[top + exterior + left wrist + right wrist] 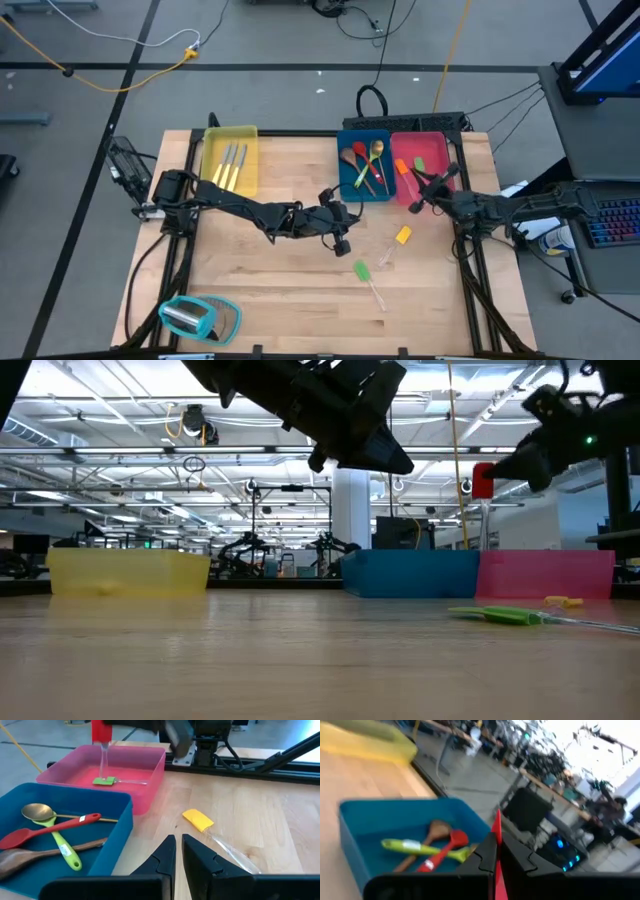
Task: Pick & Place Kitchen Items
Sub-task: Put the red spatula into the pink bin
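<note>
Green spatula [500,616] lies on the table; red spatula [483,482] hangs pinched in right fingers [520,465] over pink tray [545,573]

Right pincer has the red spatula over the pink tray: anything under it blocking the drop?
Nothing visible blocks it. The right pincer holds the red spatula above the pink tray; only a green spatula lies flat on the tray floor below.

From above, a yellow tray [229,158] holds silver cutlery [232,165], a blue tray [364,163] holds spoons, and a pink tray [419,165] holds small spatulas. The left gripper [343,238] hangs over bare wood; a yellow spatula [401,237] and a green spatula [363,271] lie nearby. The right gripper [418,199] reaches over the pink tray.
</note>
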You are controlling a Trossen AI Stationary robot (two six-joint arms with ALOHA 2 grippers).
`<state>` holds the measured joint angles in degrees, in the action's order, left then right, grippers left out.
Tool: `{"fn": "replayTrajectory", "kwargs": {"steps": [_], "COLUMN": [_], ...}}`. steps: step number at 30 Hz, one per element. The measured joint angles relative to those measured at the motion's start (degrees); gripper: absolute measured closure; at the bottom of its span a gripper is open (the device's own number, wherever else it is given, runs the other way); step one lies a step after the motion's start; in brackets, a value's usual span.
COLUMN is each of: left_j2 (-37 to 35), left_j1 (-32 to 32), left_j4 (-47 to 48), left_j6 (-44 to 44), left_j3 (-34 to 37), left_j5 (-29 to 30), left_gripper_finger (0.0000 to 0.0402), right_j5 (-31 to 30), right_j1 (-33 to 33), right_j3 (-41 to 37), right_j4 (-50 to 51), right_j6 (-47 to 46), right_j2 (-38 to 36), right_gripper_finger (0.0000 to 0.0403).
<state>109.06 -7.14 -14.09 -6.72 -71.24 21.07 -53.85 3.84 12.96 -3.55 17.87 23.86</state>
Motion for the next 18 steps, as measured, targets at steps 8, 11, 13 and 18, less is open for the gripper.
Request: {"fn": "replayTrajectory", "kwargs": {"steps": [8, 11, 13, 18], "left_j2": [0.00, 0.02, 0.02, 0.02], "left_j1": [-0.11, -0.11, -0.11, -0.11], "left_j4": [-3.03, -3.00, -3.01, -2.86], "left_j6": [0.02, 0.39, 0.41, 1.12], "left_j3": [0.00, 0.00, 0.00, 0.00], "left_j5": [-0.06, -0.06, -0.10, -0.21], "left_gripper_finger": [0.0366, 0.0366, 0.0366, 0.0366], "right_j5": [0.26, 3.87, 7.27, 13.61], "right_j1": [-8.94, -11.77, -13.77, -18.16], "right_j3": [-7.39, -10.73, -11.72, -11.89], "right_j4": [-6.93, -15.73, -17.51, -16.47], "right_j6": [3.44, 14.05, 16.30, 9.61], "right_j2": [3.06, 3.38, 3.39, 4.91], "right_gripper_finger": [0.0399, 0.0399, 0.0399, 0.0398]}}
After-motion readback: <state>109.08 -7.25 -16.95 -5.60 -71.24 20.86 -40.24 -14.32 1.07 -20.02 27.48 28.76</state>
